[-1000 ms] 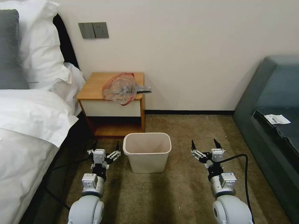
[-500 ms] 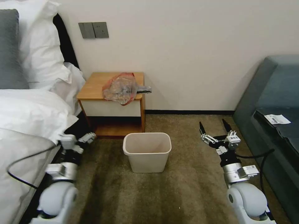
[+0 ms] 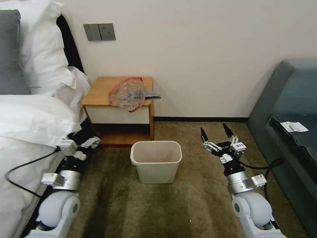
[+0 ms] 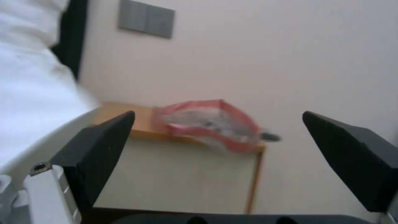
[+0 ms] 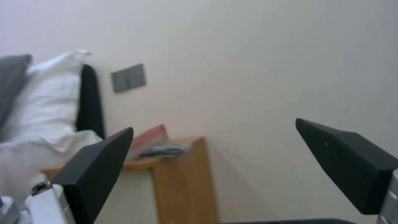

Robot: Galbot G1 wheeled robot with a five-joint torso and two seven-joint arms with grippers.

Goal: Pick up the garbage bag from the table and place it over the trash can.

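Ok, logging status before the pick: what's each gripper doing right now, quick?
Left gripper: open, holding nothing, raised beside the bed.
Right gripper: open, holding nothing, above the carpet, right of the trash can.

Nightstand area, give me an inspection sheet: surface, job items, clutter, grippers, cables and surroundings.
Surface: nightstand, light wood top, white drawer front, lower shelf; stands against the wall beside the bed.
Job's things: garbage bag, crumpled on the nightstand's front right part, hanging slightly over the edge; trash can upright on the carpet in front, no bag over it.
Clutter: small dark object at the nightstand's right edge, partly under the bag.
Grippers: left gripper open, raised beside the bed; right gripper open, above the carpet right of the can. Both apart from the bag.
Cables: black cable over the bedding; another at the right arm.
Surroundings: bed, sofa, wall switch plate.
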